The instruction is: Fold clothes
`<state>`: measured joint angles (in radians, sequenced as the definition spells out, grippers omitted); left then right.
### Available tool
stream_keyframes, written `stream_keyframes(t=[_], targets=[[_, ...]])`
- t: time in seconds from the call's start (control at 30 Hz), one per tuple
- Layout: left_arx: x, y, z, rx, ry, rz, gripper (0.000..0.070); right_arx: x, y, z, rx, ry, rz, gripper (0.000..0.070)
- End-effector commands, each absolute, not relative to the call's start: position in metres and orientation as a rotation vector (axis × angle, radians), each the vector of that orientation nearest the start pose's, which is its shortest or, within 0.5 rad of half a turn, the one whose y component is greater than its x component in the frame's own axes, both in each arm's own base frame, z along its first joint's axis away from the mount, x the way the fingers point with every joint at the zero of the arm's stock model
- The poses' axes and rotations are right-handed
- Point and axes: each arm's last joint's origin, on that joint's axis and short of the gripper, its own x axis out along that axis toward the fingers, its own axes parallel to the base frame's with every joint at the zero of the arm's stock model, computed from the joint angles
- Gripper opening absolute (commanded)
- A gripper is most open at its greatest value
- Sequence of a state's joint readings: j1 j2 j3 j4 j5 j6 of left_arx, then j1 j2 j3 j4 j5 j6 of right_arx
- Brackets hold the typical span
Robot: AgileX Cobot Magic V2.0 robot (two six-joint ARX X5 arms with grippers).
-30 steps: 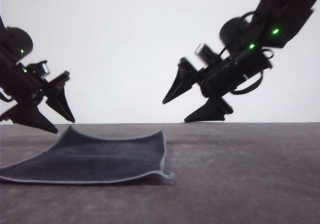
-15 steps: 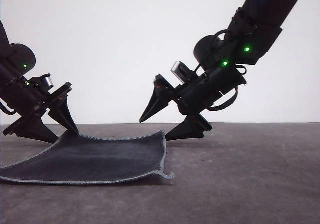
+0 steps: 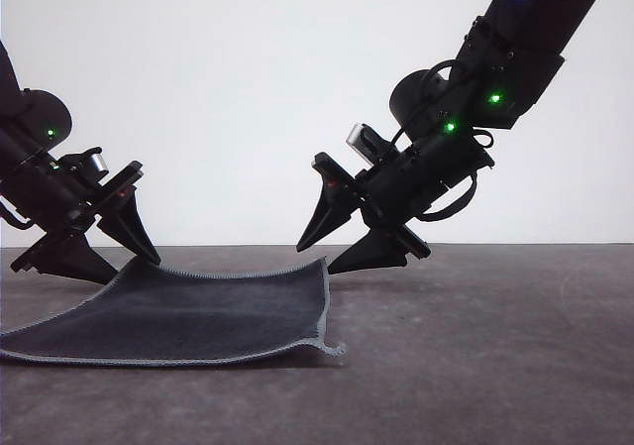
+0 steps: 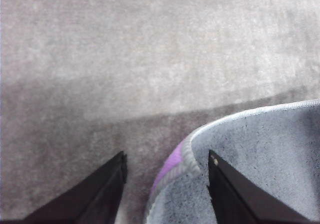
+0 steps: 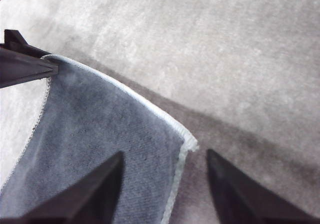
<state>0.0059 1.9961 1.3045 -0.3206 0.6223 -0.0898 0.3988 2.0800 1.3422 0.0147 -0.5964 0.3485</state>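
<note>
1. Since half a second ago, we see the right gripper (image 3: 329, 253) moved a touch lower, while the left gripper (image 3: 129, 272) has barely shifted.
2. We see the small square soft cloth (image 3: 188, 311), dark charcoal-grey face up with light grey stitched edging, lying on the grey matte tabletop (image 3: 475, 346) toward the left, its 2 far corners curling upward off the surface.
3. We see the left gripper with its 2 black pointed fingers spread apart, straddling the cloth's far left corner (image 4: 187, 146); the left wrist view shows 1 finger (image 4: 235, 194) over the cloth and the other (image 4: 95, 189) over bare tabletop, and a sliver of bright purple underside (image 4: 172, 161) showing at the lifted edge.
4. We cannot tell whether either left fingertip actually touches the fabric.
5. We see the right gripper with its fingers also spread, tips pointing down and to the left, just beside the cloth's raised far right corner (image 5: 190, 144).
6. From the right wrist view, 1 right finger (image 5: 85, 194) hangs over the cloth and the other (image 5: 240, 189) over the tabletop, with nothing pinched between them.
</note>
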Motion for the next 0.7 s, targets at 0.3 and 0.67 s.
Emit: stream_keyframes(t=[0.3,0.67], targets=[[0.4083,-0.0165,0.1498,-0.409,1.012,-0.566,0.0309,0.4027,0.1901,0.1514,0.377,0.899,0.825,0.0278],[0.4078,-0.0171,0.15,-0.423,1.014,-0.588,0.0185,0.402,0.1922,0.1517,0.378,0.898,0.831,0.0082]])
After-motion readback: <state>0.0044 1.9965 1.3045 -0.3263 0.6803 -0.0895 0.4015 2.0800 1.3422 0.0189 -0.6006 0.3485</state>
